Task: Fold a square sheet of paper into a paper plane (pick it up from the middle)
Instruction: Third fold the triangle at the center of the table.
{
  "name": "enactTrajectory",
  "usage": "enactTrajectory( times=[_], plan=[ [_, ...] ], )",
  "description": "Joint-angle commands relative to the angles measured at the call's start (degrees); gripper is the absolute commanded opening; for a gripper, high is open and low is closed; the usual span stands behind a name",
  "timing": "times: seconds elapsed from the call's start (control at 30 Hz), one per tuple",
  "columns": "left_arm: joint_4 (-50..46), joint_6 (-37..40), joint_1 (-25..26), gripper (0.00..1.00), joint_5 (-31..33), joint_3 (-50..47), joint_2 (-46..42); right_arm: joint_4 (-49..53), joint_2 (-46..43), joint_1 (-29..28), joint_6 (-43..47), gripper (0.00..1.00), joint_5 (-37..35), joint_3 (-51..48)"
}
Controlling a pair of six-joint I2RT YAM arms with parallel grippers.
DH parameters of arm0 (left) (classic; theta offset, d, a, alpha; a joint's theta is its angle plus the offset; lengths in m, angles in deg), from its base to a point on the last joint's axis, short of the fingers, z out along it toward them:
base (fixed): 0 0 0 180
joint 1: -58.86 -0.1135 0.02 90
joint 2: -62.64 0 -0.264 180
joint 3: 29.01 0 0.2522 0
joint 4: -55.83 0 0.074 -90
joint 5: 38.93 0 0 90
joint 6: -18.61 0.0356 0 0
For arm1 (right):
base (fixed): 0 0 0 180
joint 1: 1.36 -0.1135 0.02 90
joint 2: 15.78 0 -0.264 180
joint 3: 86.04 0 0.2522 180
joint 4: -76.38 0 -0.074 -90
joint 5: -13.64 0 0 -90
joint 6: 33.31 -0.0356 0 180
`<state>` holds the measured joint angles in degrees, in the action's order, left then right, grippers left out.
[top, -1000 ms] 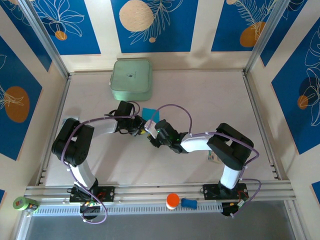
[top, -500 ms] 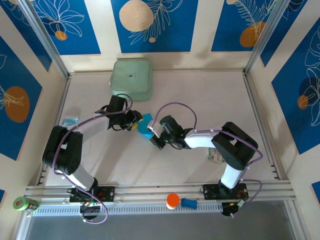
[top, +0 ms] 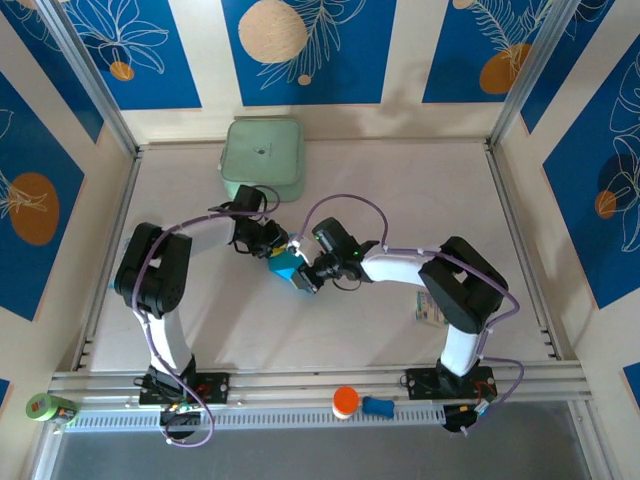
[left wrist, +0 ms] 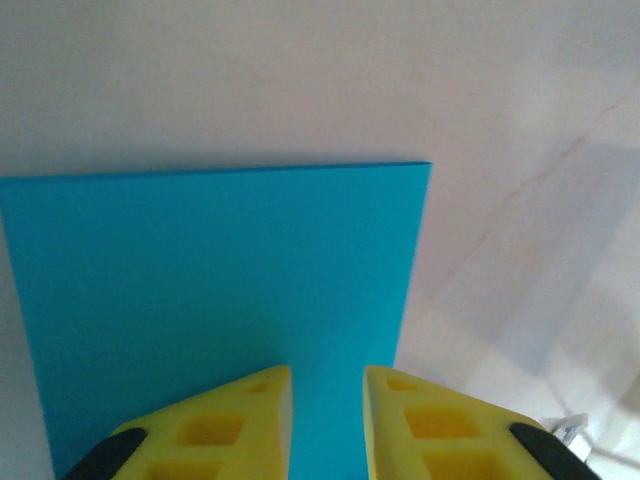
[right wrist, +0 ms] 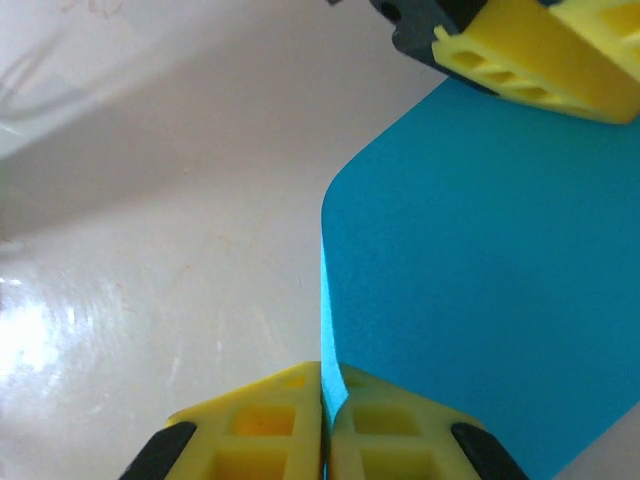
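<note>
While the folding is barely under way, you have the sheet of paper in the middle of the table, nearer than the green box and apart from it, caught between the two arms. Your right gripper is pinched together on the sheet's near-right edge, and the paper bows up from that pinch. That hold looks meant to carry one side over. Your left gripper sits at the far-left edge with its fingers a little apart and its tips over the blue surface. I judge it is placed to pin the sheet or press a crease, though whether it touches the paper I cannot tell. No dart shape shows yet — the sheet reads as a plain rectangle with a curl, so most of the folds are not yet done.
</note>
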<state>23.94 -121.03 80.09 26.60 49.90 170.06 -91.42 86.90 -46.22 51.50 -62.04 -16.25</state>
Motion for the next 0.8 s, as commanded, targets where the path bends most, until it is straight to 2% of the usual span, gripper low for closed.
enactTrajectory(
  times=[0.0,0.3,0.57,0.77],
  plan=[
    [-5.9,4.5,0.3,0.22,1.4,2.6,1.9,5.5,1.9,0.2,-5.4,0.09,4.5,2.2],
    [-10.2,8.4,0.4,0.11,3.2,4.2,4.8,8.2,4.6,1.5,-8.8,0.08,2.4,5.6],
    [-10.9,10.0,0.5,0.08,3.2,4.3,6.0,11.0,6.3,2.6,-10.0,0.08,-1.7,7.8],
    [-10.3,10.4,0.7,0.07,2.4,4.5,6.3,11.7,7.2,2.9,-10.2,0.07,-1.8,8.6]
  ],
)
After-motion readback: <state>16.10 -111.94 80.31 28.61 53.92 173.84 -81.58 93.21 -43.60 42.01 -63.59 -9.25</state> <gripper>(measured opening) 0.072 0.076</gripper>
